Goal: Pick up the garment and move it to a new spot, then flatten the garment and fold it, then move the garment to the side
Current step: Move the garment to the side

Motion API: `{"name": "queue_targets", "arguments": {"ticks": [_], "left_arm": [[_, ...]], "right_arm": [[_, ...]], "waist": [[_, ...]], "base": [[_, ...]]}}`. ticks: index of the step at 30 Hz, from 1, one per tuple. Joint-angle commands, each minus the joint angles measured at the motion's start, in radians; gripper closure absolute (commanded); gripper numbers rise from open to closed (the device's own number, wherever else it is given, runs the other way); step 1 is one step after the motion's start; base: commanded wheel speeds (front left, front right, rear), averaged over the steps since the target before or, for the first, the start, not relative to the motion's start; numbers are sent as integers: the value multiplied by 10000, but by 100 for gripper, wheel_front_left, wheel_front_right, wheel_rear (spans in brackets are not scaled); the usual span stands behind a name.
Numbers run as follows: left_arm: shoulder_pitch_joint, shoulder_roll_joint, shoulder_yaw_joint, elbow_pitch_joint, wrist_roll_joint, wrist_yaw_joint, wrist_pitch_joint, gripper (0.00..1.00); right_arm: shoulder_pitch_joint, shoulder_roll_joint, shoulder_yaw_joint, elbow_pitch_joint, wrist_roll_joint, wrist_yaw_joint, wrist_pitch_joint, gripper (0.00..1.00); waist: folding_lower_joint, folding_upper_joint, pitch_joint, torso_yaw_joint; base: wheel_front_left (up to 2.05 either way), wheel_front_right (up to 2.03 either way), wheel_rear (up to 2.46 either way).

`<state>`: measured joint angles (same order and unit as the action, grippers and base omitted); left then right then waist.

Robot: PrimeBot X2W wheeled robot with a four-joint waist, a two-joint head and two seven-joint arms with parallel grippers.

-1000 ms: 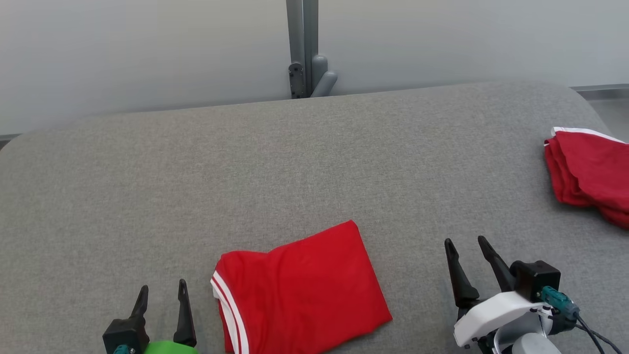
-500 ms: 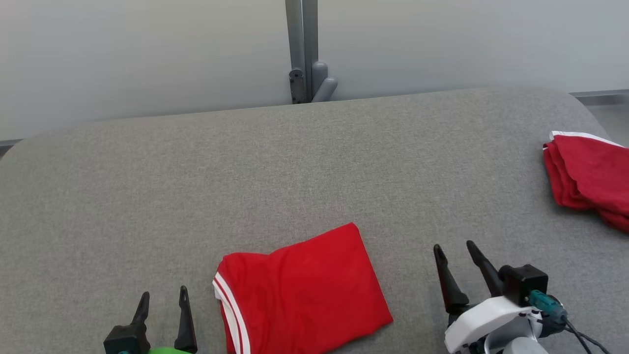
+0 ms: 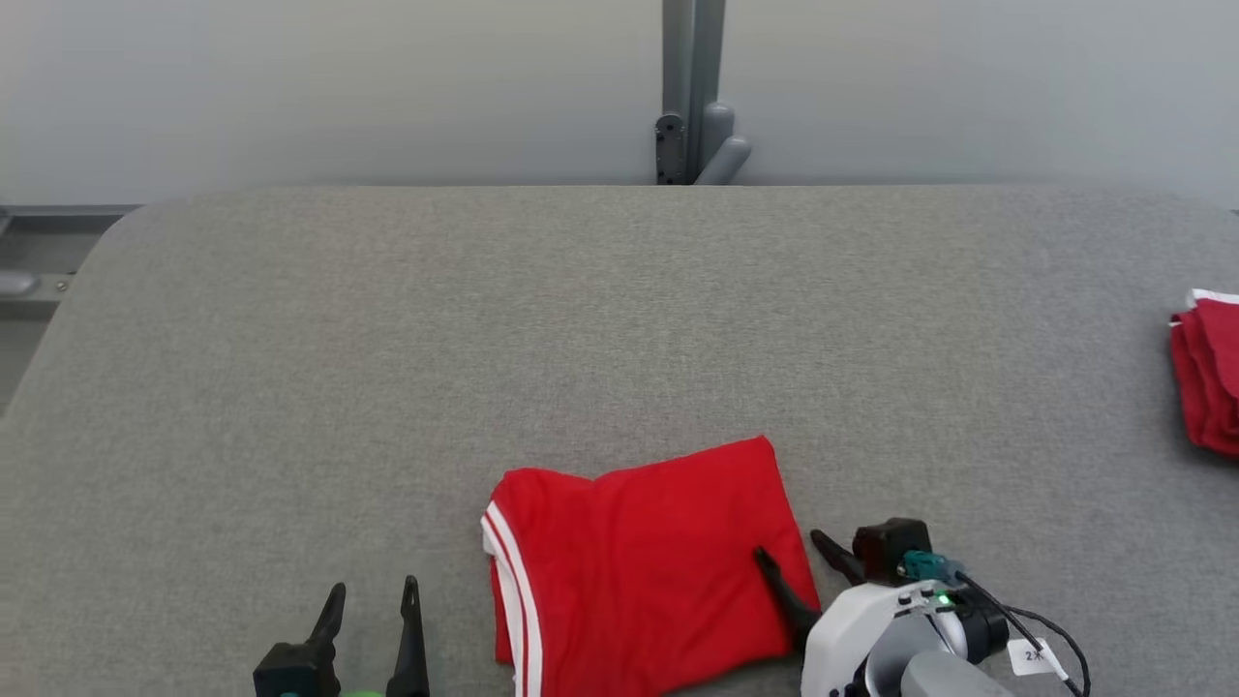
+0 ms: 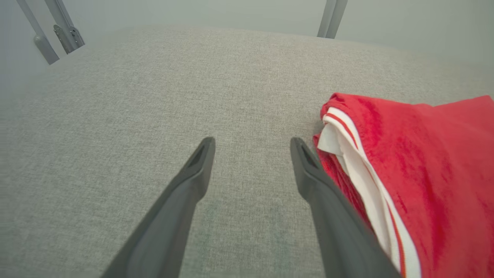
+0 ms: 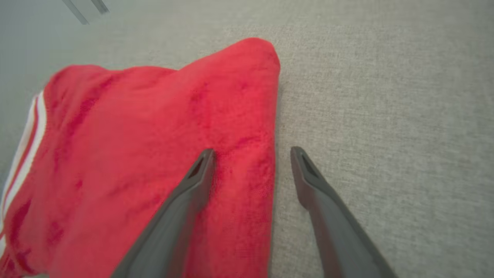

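The folded red garment point(image 3: 644, 566) is laid near the front of the grey counter point(image 3: 581, 319). The right gripper point(image 3: 789, 544) is held apart across its right edge. The left gripper point(image 3: 375, 584) is spread empty beside the striped hem.

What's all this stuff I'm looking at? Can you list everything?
Folded garment: one, red with white stripes, near middle of the table.
Clothing pile: one, red with white trim, table's right edge.
Table: one, grey fabric top.
Metal post: one, grey, behind the table.
Left claw: one, dark, open, over bare table left of the garment.
Right claw: one, dark, open, astride the garment's right edge.
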<state>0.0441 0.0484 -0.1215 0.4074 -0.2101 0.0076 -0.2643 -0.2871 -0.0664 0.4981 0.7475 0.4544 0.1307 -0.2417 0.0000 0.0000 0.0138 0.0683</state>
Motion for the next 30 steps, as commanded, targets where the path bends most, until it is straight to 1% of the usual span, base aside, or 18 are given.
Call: {"name": "queue_targets", "arguments": {"ticks": [1,3,4,5,6,9,11,15,20,23,24,26,28,30], "left_arm": [[-154,44,-5,13,-17,-24,6,0],[-185,44,-18,-3,2,-5,7,0],[-200,41,-33,-23,5,-7,7,0],[-212,42,-29,-45,8,1,7,0],[-206,42,23,-93,12,38,7,0],[-239,41,45,-220,-64,-25,7,0],[-206,39,90,-326,-116,-16,7,0],[-301,39,4,-365,-181,13,7,0],[-722,39,-132,-417,-168,69,7,0],[-1044,41,-226,-402,-106,25,7,0],[-1044,41,-226,-402,-106,25,7,0],[-1201,41,-258,-378,-64,-4,7,0],[-1365,42,-315,-387,-54,-21,7,0],[-1541,48,-428,-312,-43,-43,7,0]], "right_arm": [[-349,-19,50,668,-138,-2,133,0],[-673,30,39,1365,-118,-2,99,0],[-750,60,132,1572,-28,-2,89,9],[-836,96,180,1674,137,-2,21,71],[-1006,96,290,1773,287,-2,-75,100],[-1261,55,140,1769,399,-8,-218,100],[-1310,40,31,1568,391,-9,-248,100],[-1112,-128,-212,1084,212,-9,-236,100],[-1021,-378,-513,604,44,-9,-239,100],[-965,-484,-743,347,-8,-8,-239,100],[-965,-484,-743,347,-8,-8,-239,100],[-933,-517,-836,202,-43,-8,-239,100],[-934,-516,-896,53,-94,-8,-238,100],[-942,-505,-1019,-84,-115,-8,-235,100]], "waist": [[0,0,140,533],[0,0,210,690],[0,0,243,747],[0,0,278,766],[0,0,334,716],[0,0,346,311],[0,0,275,-281],[0,0,177,-1887],[0,0,438,-3921],[0,0,674,-4877],[0,0,674,-4877],[0,0,830,-5385],[0,0,994,-5705],[0,0,1191,-5793]], "base": [[0,0,0],[0,0,0],[0,0,0],[0,0,0],[0,0,0],[0,0,0],[0,0,0],[0,0,0],[0,0,0],[0,0,0],[0,0,0],[0,0,0],[0,0,0],[0,0,0]]}}
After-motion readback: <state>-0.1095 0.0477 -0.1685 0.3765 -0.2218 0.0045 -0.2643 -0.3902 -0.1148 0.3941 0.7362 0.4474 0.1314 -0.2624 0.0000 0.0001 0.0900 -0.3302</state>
